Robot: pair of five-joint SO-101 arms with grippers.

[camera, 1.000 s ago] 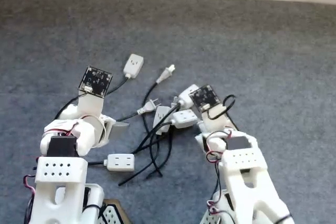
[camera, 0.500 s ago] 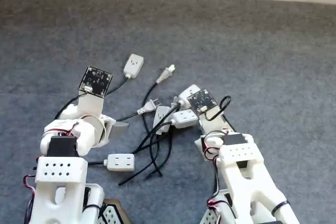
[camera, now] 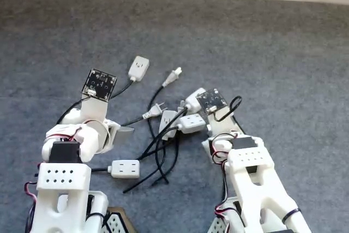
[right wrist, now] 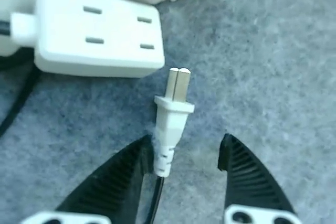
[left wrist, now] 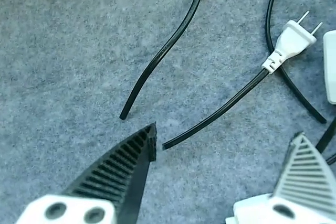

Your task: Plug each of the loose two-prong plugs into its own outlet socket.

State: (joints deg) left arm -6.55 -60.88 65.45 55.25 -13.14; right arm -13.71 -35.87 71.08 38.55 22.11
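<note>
The right pincer (right wrist: 186, 145) sits low over the grey carpeted worktop (right wrist: 273, 77) with its fingers apart. A white two-prong plug (right wrist: 170, 121) lies between them, resting against one finger. Its prongs point past the corner of a white outlet block (right wrist: 89, 38) just beside it. The left pincer (left wrist: 227, 135) is spread wide too and holds nothing. A second plug (left wrist: 291, 43) lies near it among loose black cables (left wrist: 157, 61).

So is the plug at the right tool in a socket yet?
Out. The plug lies on the carpet, both prongs bare, beside the outlet block, at the open right tool.
</note>
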